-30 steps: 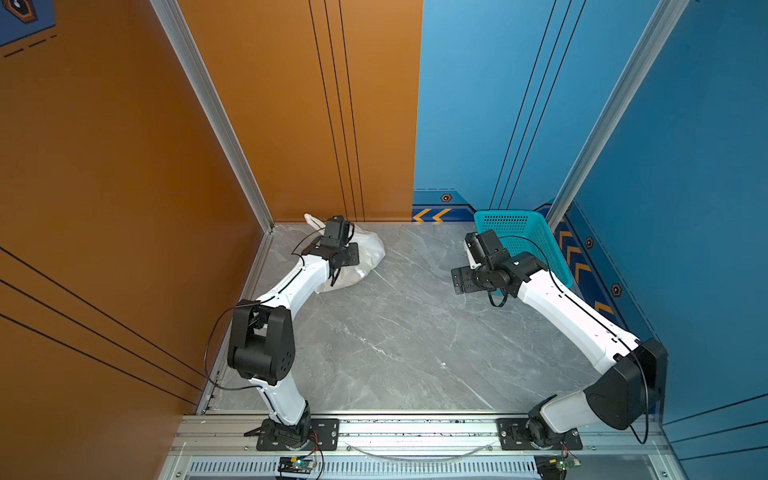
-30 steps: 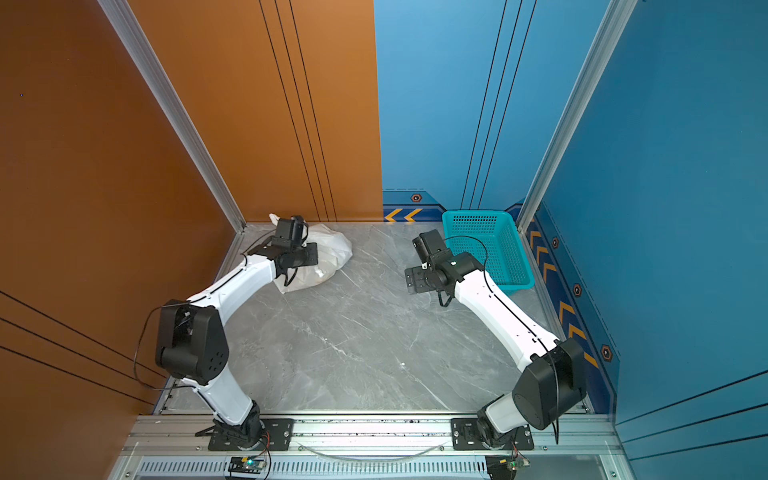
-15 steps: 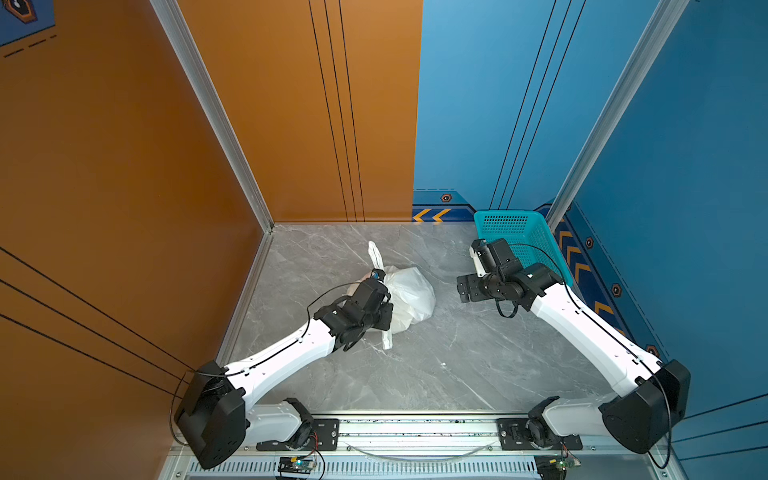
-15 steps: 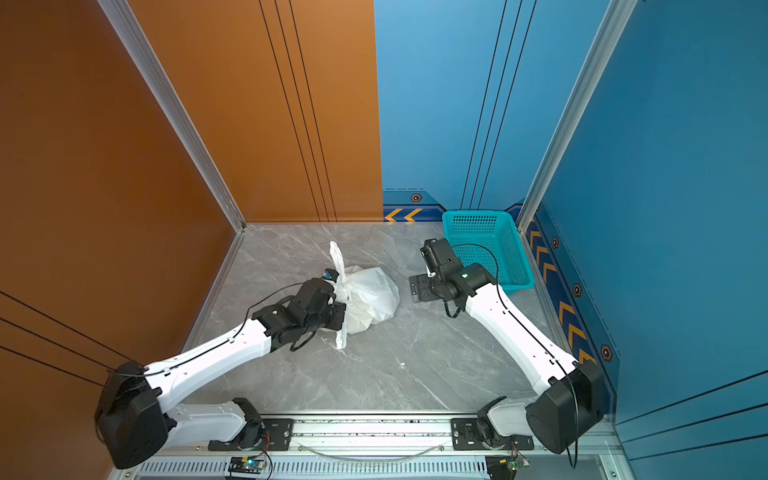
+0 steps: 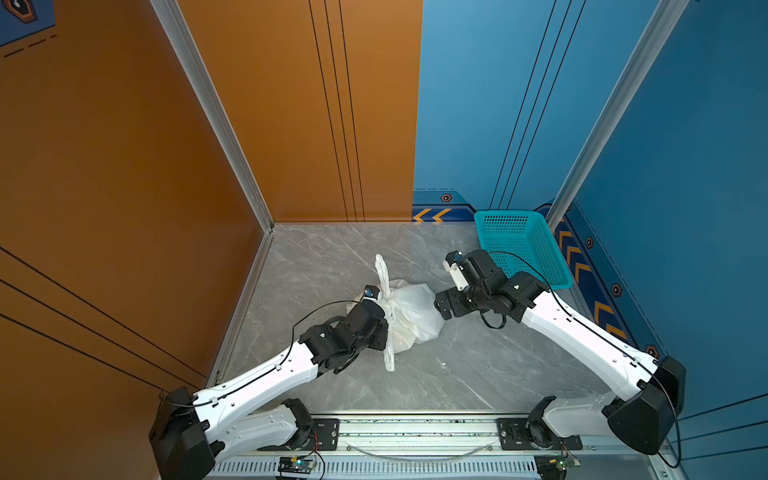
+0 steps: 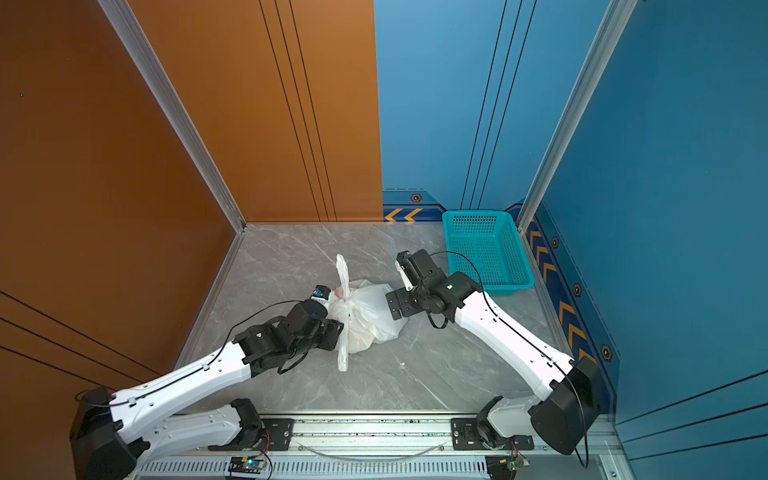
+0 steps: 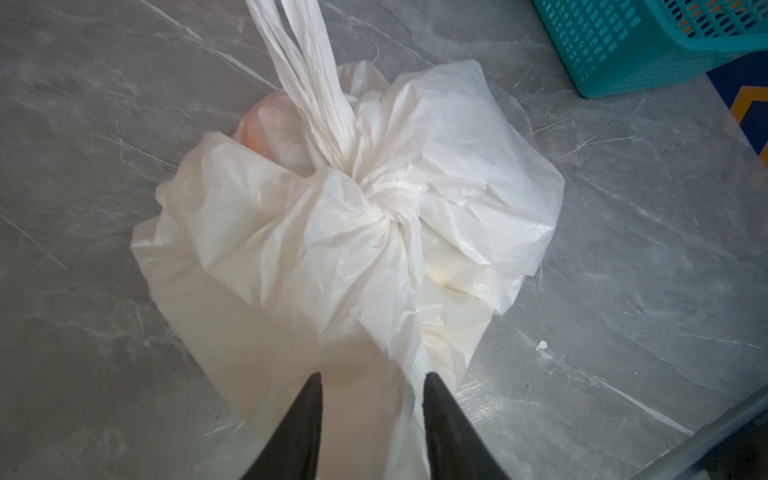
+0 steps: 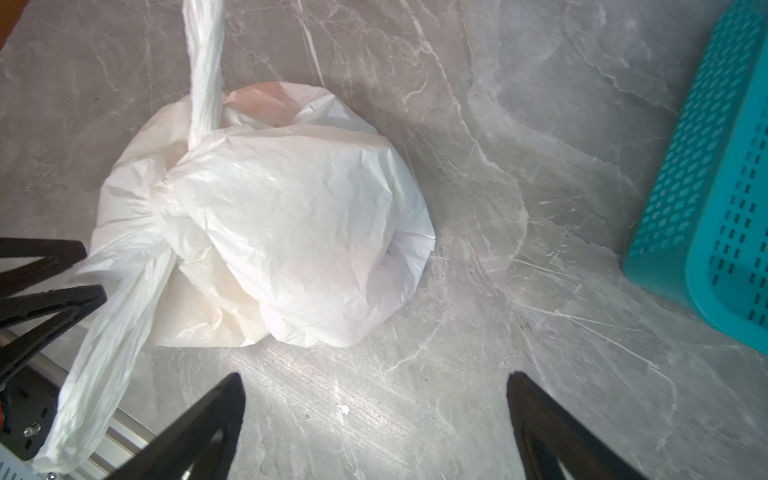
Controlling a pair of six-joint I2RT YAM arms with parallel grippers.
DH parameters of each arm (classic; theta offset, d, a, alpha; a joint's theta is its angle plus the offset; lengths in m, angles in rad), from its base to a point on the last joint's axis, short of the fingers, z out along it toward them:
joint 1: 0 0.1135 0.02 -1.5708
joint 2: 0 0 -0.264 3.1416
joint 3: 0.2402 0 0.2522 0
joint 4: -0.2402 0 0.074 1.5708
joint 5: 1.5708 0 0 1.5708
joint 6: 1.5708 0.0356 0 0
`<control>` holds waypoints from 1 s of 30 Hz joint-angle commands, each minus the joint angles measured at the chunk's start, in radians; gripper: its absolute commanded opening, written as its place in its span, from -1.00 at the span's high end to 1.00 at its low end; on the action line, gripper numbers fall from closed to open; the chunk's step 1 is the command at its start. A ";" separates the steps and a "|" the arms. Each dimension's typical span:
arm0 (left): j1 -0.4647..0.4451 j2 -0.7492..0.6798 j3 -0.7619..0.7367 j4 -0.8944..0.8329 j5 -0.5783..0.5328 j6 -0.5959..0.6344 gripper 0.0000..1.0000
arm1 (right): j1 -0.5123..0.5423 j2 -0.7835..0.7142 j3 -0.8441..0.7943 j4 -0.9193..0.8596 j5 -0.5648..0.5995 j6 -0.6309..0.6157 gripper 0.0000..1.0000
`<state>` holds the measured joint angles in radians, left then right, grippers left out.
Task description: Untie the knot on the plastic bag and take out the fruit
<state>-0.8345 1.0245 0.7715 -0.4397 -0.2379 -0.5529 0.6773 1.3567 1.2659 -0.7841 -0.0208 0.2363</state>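
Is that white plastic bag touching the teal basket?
Apart. The right wrist view shows bare marble table between the plastic bag and the teal basket; both top views show that gap too.

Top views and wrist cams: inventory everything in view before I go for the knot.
plastic bag: one, translucent white, mid-table between the grippers.
knot: one, white, tied, on the bag's side nearest the left gripper.
handle tails: two, white, twisted; one points to the back wall, one to the front rail.
fruit: count hidden; a peach-pink shape shows through the bag.
basket: one, teal, perforated, empty, back right corner.
fleck: one, white, on the table near the bag.
table: one, grey marble.
left gripper: one, black, open, at the bag's left.
right gripper: one, black, wide open, at the bag's right.
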 commanded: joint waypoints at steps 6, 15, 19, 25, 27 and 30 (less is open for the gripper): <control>0.148 -0.073 -0.025 0.004 0.119 0.037 -0.15 | 0.066 0.063 -0.016 0.114 -0.092 -0.042 -0.97; 0.163 -0.005 -0.032 0.108 0.219 0.023 -0.26 | 0.104 0.177 0.051 0.141 -0.111 -0.067 -0.96; 0.155 0.005 -0.034 0.130 0.242 0.013 -0.27 | 0.116 0.196 0.057 0.164 -0.116 -0.064 -0.96; 0.139 0.019 -0.056 0.114 0.234 0.013 -0.17 | 0.121 0.227 0.069 0.187 -0.123 -0.063 -0.91; 0.132 0.021 -0.059 0.110 0.228 0.015 -0.11 | 0.122 0.236 0.072 0.197 -0.125 -0.066 -0.89; 0.124 0.027 -0.063 0.107 0.227 0.015 0.00 | 0.122 0.256 0.083 0.211 -0.124 -0.070 -0.88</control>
<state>-0.6991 1.0458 0.7193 -0.3286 -0.0204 -0.5426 0.7940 1.5959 1.3178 -0.6010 -0.1318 0.1810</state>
